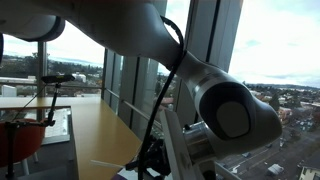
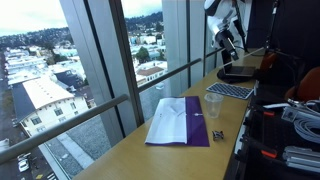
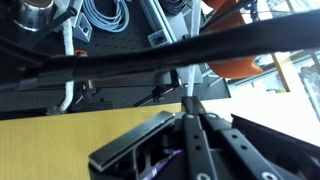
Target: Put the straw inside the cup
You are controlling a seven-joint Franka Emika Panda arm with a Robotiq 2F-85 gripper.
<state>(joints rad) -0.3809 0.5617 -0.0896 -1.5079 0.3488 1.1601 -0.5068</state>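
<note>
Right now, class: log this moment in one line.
gripper shut, seemingly on straw | cup upright on table | straw outside cup

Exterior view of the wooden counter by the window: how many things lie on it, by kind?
Clear plastic cup: 1
White and purple folder: 1
Small dark object, too small to identify: 1
Dark flat patterned mat: 1
Black shallow tray: 1
Total: 5

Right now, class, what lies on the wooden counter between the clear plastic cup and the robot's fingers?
In an exterior view, a dark flat mat lies just beyond the clear plastic cup, toward the fingers.
</note>
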